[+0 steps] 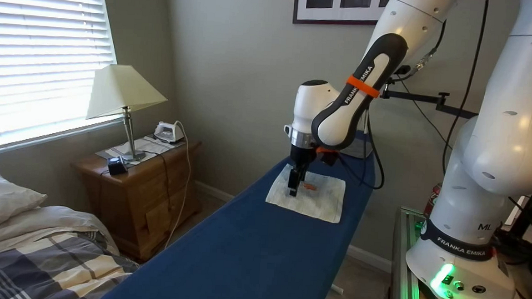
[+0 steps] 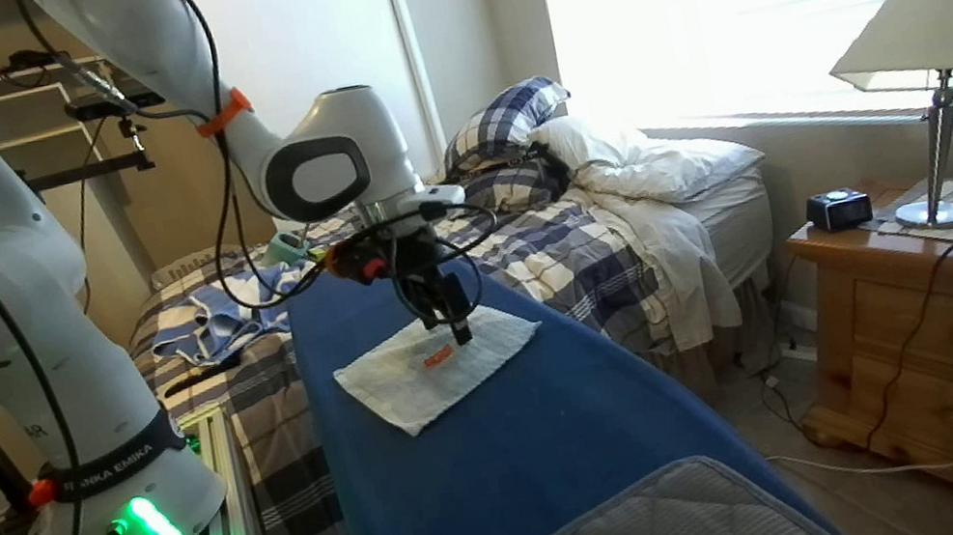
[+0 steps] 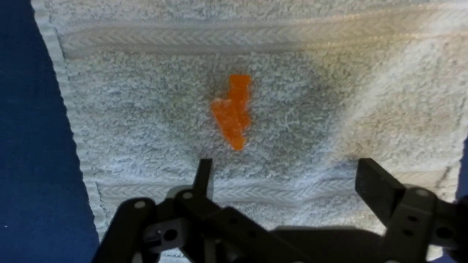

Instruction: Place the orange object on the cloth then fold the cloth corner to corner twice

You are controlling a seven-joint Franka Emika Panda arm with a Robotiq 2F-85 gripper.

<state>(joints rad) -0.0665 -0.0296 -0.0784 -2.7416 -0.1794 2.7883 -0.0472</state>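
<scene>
One gripper (image 3: 285,164), mine: jaws wide apart, nothing held | orange object (image 3: 236,113) on white cloth (image 3: 146,109), just ahead of my jaws in wrist view, near cloth ctr, prob. so folds wrap it | cloth spread, unfolded, below my jaws, prob. for corner-to-corner; can't tell if tips touch it

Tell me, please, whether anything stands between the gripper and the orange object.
Nothing visible does: in the wrist view, only the cloth shows between the open gripper and the orange object, which lies on it.
</scene>
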